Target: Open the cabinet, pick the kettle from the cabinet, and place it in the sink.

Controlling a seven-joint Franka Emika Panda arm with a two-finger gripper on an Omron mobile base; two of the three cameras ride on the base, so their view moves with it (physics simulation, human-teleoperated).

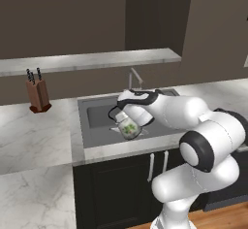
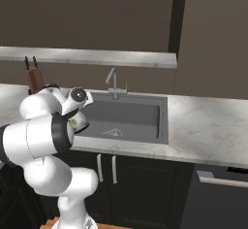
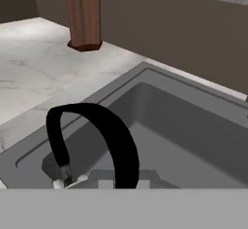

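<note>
Black arched handle [image 3: 104, 136] nearest lens, pinched by hand [image 1: 131, 107]; kettle [image 1: 128, 126] hanging over sink [image 1: 97, 114]. Probably rigid, light, glazed-slick, fragile: handle top best hold.

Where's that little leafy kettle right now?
The kettle hangs at the gripper over the sink, just in front of the faucet, with the knife block off to its left.
</note>
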